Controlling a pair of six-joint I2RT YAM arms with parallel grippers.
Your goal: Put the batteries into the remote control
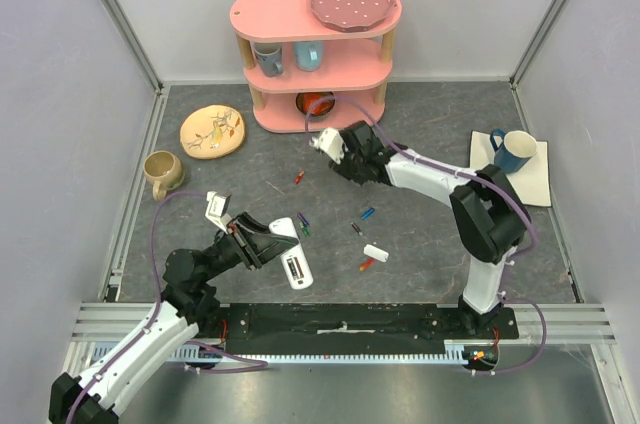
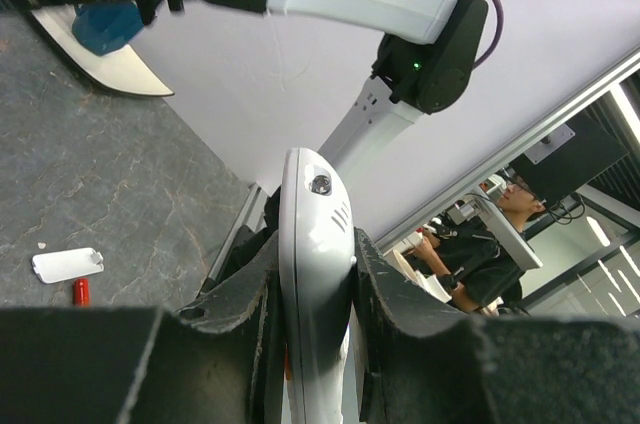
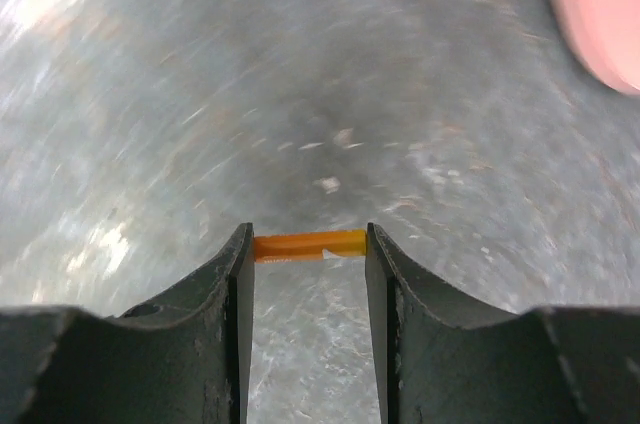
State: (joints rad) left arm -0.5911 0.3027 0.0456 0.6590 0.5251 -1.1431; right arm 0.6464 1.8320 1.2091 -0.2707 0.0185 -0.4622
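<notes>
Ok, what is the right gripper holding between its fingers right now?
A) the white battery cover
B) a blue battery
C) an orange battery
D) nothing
C: the right wrist view shows an orange battery clamped end to end between the right gripper fingertips.

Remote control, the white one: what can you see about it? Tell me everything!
The slim white plastic remote control is clamped edge-on between the left gripper's black padded fingers. Its rounded tip shows a small dark round dot and short slits; from above, a dark rectangular patch marks its face. It is over the near-left part of the grey table.
</notes>
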